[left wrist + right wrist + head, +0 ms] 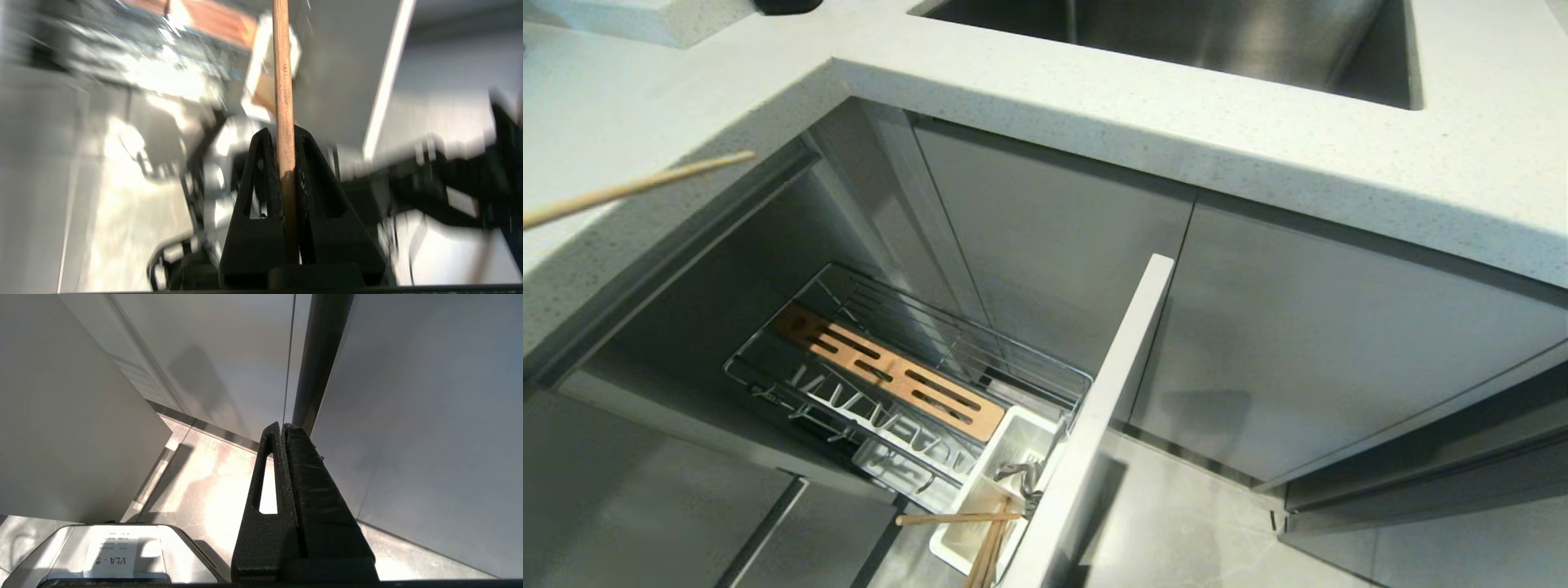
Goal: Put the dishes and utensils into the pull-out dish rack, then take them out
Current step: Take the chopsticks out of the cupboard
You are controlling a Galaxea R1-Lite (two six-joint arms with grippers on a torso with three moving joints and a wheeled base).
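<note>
- The white speckled counter point(1094, 106) is the biggest thing here, wrapping round the corner with a steel sink point(1217, 41) sunk into it. In the head view the held stick pokes in over the counter's left stretch, so the left claw sits just off that edge, out of that shot.
- Grey cabinet doors point(1339, 343) run under the counter, on the sink side of where that claw is working.
- The pull-out dish rack point(907, 376) is pulled open below the counter edge, down and away from the left claw, not touching it. It's chrome wire with a slotted wooden strip point(890, 371), and its pale front panel point(1094, 416) stands on edge at the near end.
- A white caddy point(1005, 482) sits in the rack right against the front panel. There's something metal in it, can't tell what.
- More wooden chopsticks point(984, 539) are in the caddy, one lying across its rim, the others leaning out.
- Left claw point(286, 139): black fingers point(257, 171) pinched tight on a single wooden chopstick point(283, 81), which runs straight out past the tips. Background in that wrist view is a smear; only the wooden strip and caddy are recognisable beyond the tips.
- Right claw point(282, 426): closed up, fingers pressed together, holding nothing, pointing at cabinet doors and a pale floor point(212, 490).
</note>
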